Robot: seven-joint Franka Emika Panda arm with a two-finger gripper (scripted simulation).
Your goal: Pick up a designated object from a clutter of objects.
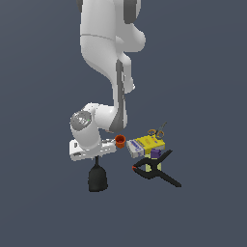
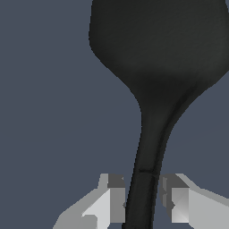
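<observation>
The black spatula is at the exterior view's left, apart from the clutter, its broad blade below my gripper. In the wrist view the blade fills the far part of the picture and the thin handle runs back between my fingers. My gripper has closed on the handle, one finger against each side of it. I cannot tell if the spatula is off the ground. The clutter holds an orange cup, a yellow-and-white box, scissors, a purple block and a black clamp.
The clutter sits just to the exterior view's right of my gripper; the orange cup is the nearest item, close beside my wrist. The clamp's long arm reaches toward the front right. The ground is a flat dark grey surface.
</observation>
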